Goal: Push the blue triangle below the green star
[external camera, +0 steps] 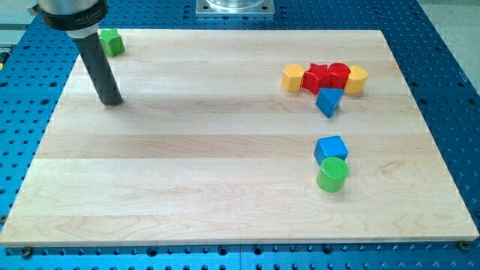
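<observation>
The blue triangle [328,101] lies at the view's upper right, just below a row of blocks. A green block [112,42], partly hidden behind my rod, sits at the view's top left edge of the board; its shape is hard to make out, perhaps the star. My tip [112,100] rests on the board at the view's left, below that green block and far left of the blue triangle.
A row of yellow hexagon [292,77], red star [316,76], red cylinder [339,74] and yellow heart [356,79] sits above the triangle. A blue cube [331,148] and green cylinder [332,175] touch at the lower right. The wooden board [187,165] lies on a blue perforated table.
</observation>
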